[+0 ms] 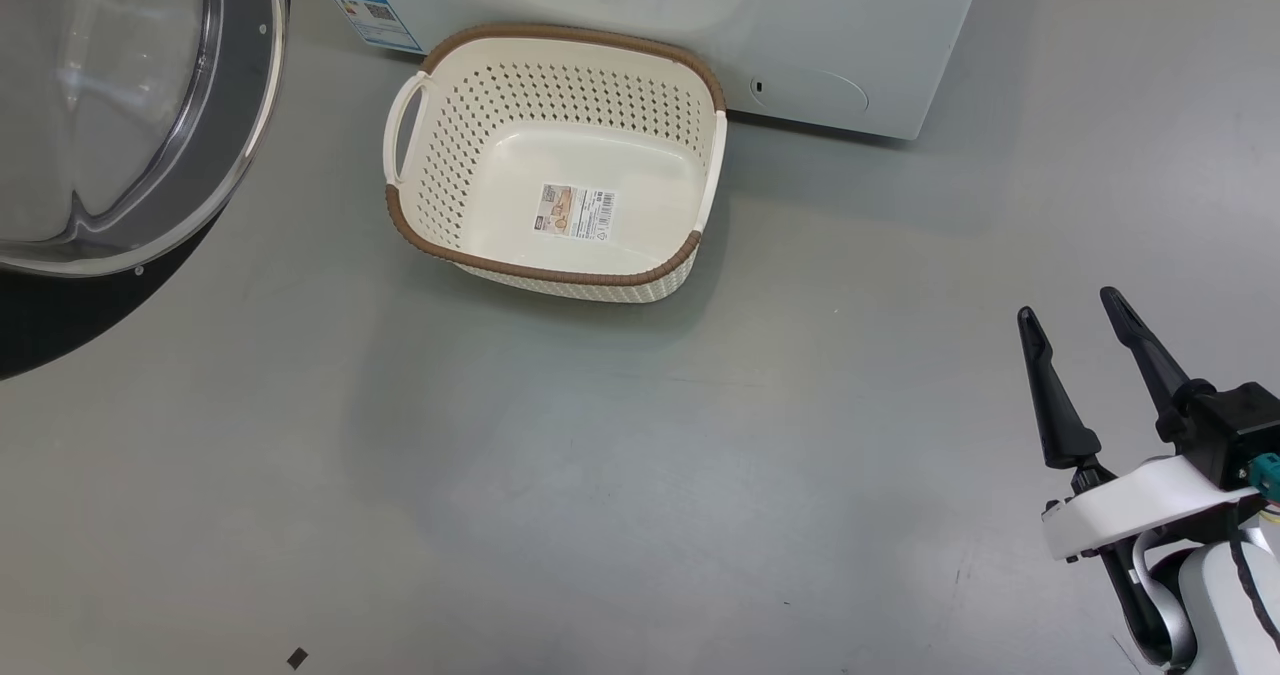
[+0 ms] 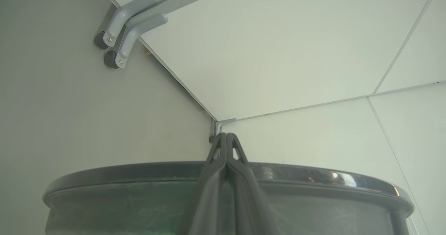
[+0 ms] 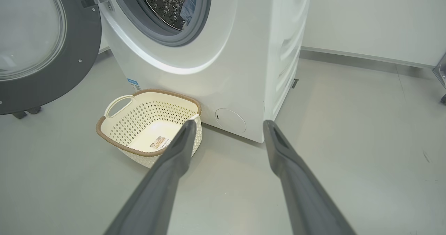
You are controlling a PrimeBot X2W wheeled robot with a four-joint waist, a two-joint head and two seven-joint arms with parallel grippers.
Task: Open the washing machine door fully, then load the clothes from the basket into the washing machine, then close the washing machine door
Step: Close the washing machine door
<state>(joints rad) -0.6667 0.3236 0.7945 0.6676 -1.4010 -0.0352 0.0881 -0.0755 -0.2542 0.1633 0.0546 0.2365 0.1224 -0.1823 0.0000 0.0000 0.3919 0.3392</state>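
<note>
- Fingers of the left gripper point(image 2: 227, 137) are pressed together, empty, over the washing machine door point(image 1: 250, 95) rim; right gripper point(image 1: 1067, 305) fingers are spread, holding nothing
- Door stands wide open; basket point(image 1: 560, 277) sits empty on the floor, against the washing machine point(image 1: 850, 15) front
- Blue clothes point(image 3: 190, 5) lie in the drum: loading looks done, closing remains

One washing machine point(image 3: 226, 81), one round black door point(image 3: 80, 54), one perforated basket point(image 1: 560, 277) with one sticker point(image 1: 575, 211), and one blue garment point(image 3: 190, 3) in sight.
</note>
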